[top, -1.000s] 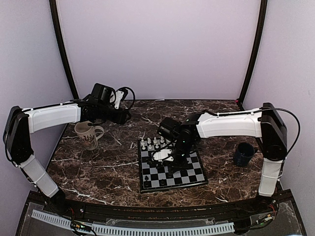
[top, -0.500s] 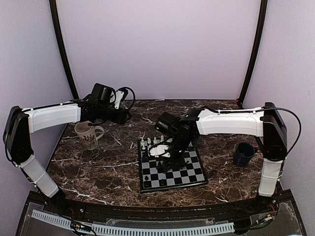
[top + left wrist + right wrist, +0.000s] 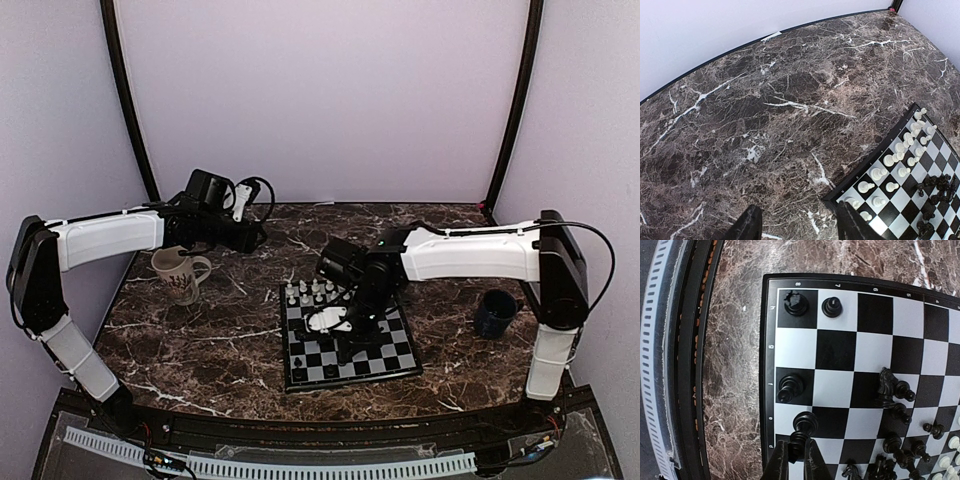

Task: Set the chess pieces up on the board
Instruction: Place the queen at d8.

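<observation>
The board (image 3: 352, 384) lies mid-table, its checks showing in the right wrist view (image 3: 769, 340). My right gripper (image 3: 796, 461) is shut on a black chess piece (image 3: 803, 435), held tilted just above the board's near-left squares; from above the gripper (image 3: 346, 344) hangs over the board's middle. Three black pieces (image 3: 796, 303) stand along the near files, and several more lie heaped (image 3: 894, 394) toward the centre. White pieces (image 3: 310, 291) line the far rows (image 3: 900, 150). My left gripper (image 3: 801, 227) stands open over bare marble beside the board's corner (image 3: 840, 192).
A beige patterned mug (image 3: 181, 274) stands at the left under the left arm. A dark blue mug (image 3: 495, 313) sits at the right by the right arm's base. A slotted rail (image 3: 655, 365) runs along the table's near edge.
My right gripper swung a little toward the far left over the board, then came back toward the near side, black piece still in it. The left arm stayed put.
</observation>
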